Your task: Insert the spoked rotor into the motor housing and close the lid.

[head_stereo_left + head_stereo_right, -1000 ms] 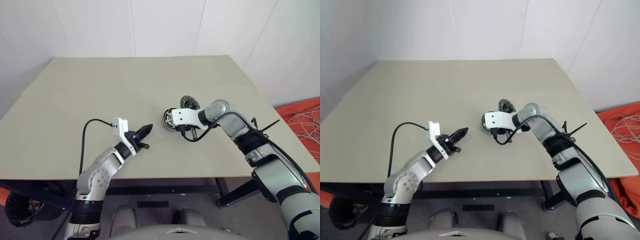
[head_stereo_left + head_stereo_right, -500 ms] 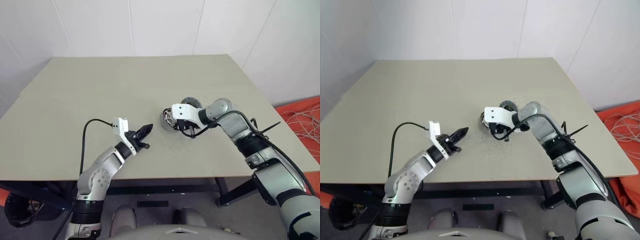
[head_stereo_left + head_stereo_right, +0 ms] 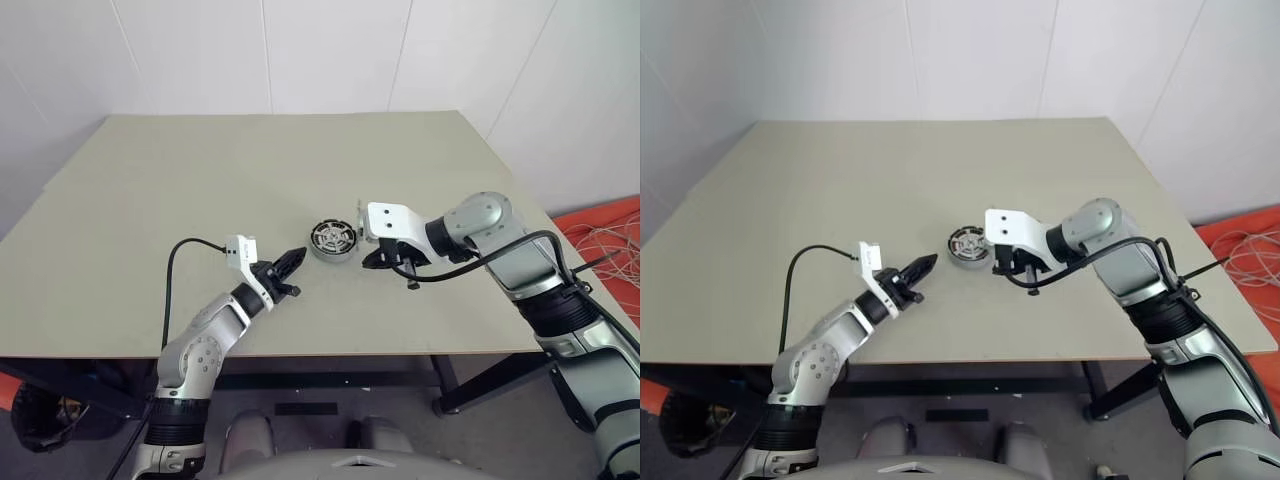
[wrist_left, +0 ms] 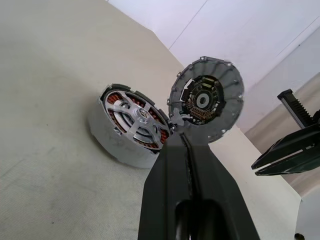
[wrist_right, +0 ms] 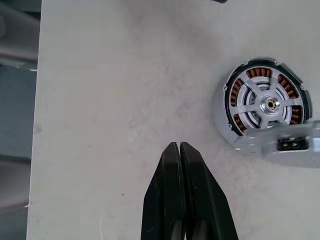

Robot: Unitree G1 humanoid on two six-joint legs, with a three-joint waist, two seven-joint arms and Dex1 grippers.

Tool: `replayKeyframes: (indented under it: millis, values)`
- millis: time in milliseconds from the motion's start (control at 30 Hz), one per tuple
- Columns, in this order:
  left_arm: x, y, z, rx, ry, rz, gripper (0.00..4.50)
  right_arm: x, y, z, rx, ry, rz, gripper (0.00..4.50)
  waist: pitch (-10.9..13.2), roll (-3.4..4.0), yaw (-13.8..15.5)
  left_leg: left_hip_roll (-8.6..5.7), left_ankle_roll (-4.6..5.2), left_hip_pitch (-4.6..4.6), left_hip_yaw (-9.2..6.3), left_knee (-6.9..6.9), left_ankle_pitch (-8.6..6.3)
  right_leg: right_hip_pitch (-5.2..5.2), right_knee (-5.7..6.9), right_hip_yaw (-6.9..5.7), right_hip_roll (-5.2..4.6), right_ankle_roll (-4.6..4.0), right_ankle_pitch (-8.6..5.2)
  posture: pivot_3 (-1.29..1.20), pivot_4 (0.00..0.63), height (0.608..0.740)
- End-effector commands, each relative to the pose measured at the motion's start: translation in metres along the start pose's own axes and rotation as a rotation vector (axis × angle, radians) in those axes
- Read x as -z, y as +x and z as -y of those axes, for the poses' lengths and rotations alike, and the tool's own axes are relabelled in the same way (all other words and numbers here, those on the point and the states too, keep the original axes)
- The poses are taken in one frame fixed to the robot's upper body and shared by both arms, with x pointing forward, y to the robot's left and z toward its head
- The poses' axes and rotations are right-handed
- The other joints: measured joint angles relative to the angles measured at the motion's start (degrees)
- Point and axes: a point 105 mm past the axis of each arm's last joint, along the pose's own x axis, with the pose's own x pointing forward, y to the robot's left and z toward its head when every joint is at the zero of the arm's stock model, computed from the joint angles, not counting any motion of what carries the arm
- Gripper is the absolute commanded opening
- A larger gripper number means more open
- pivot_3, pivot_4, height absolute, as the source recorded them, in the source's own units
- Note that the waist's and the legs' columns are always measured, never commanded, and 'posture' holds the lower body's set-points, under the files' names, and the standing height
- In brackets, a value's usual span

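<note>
Rotor (image 4: 134, 119) seems seated in housing (image 4: 107, 142); shut, empty right tool (image 3: 372, 257) should push upright lid (image 4: 207, 97) down squarely.

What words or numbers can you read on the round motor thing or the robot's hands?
None: no words or numbers can be read.
The motor housing, spoked rotor and lid show bare metal and copper windings.
The left gripper and right gripper are black and white.

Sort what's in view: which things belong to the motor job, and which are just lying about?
Job:
- spoked rotor, seated in the motor housing
- lid, standing open

Lying about:
- cables on the floor beside the table
</note>
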Motion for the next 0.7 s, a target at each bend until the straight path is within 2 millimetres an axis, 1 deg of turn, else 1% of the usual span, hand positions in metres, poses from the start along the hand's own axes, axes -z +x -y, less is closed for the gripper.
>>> replayKeyframes:
  millis: [33, 167, 333, 433, 500, 533, 567, 633, 700]
  values:
    - [-0.011, 0.002, 0.005, 0.024, 0.025, 0.037, 0.0, -0.031, 0.001, 0.004, 0.041, -0.028, 0.142, 0.01, 0.0, 0.0, -0.2, 0.0, 0.0, 0.0, 0.0, 0.0, 0.0, -0.01, 0.0, 0.0, 0.0, 0.0, 0.0, 0.0, 0.0, 0.74]
    - [-0.011, 0.001, 0.004, 0.021, 0.027, 0.038, 0.0, -0.062, 0.009, 0.003, 0.049, 0.007, 0.313, 0.01, 0.0, 0.01, -0.3, 0.01, -0.01, -0.03, 0.0, -0.01, 0.0, -0.06, 0.02, 0.0, 0.01, 0.0, 0.0, 0.0, 0.0, 0.74]
    - [-0.01, -0.001, 0.002, 0.015, 0.029, 0.036, 0.0, -0.088, 0.017, 0.009, 0.114, 0.038, 0.395, 0.01, 0.0, 0.0, -0.1, -0.02, 0.0, -0.05, -0.01, -0.02, 0.0, -0.04, -0.01, 0.0, -0.01, 0.0, 0.0, 0.0, 0.0, 0.74]
    - [-0.009, -0.003, 0.0, 0.004, 0.032, 0.032, 0.0, -0.101, 0.019, 0.023, 0.237, 0.048, 0.395, 0.01, 0.0, 0.01, -0.1, -0.02, -0.02, -0.04, -0.01, -0.02, 0.01, -0.05, 0.0, 0.0, 0.0, 0.0, 0.0, 0.0, 0.0, 0.74]
    - [-0.009, -0.003, -0.001, 0.0, 0.033, 0.031, 0.0, -0.112, 0.013, 0.031, 0.28, 0.076, 0.45, 0.01, 0.0, 0.01, -0.1, -0.01, -0.05, -0.03, -0.01, -0.02, 0.02, -0.05, 0.02, 0.0, 0.0, 0.01, 0.0, 0.0, 0.0, 0.74]
    - [-0.009, -0.004, -0.002, -0.002, 0.033, 0.031, 0.0, -0.116, 0.006, 0.042, 0.339, 0.106, 0.475, 0.01, 0.0, 0.01, -0.1, -0.01, -0.06, -0.03, -0.01, -0.03, 0.03, -0.06, 0.02, 0.0, 0.0, 0.01, 0.0, 0.0, 0.0, 0.74]
    - [-0.009, -0.004, -0.002, -0.004, 0.033, 0.03, 0.0, -0.117, -0.004, 0.058, 0.432, 0.12, 0.486, 0.01, 0.0, 0.02, -0.2, -0.01, -0.06, -0.03, -0.01, -0.03, 0.03, -0.06, 0.01, 0.0, 0.0, 0.01, 0.0, 0.0, 0.0, 0.74]
    - [-0.009, -0.005, -0.003, -0.008, 0.032, 0.03, 0.0, -0.108, -0.021, 0.087, 0.615, 0.138, 0.45, 0.01, 0.0, 0.02, -0.2, -0.02, -0.07, -0.04, -0.01, -0.03, 0.03, -0.08, 0.01, 0.0, 0.0, 0.01, 0.0, 0.0, 0.0, 0.74]
    - [-0.008, -0.005, -0.004, -0.009, 0.031, 0.03, 0.0, -0.094, -0.03, 0.104, 0.723, 0.175, 0.405, 0.01, 0.0, -0.01, 0.2, -0.05, -0.19, -0.05, -0.02, -0.03, 0.1, -0.05, 0.01, 0.0, -0.02, 0.02, 0.0, 0.0, 0.0, 0.74]
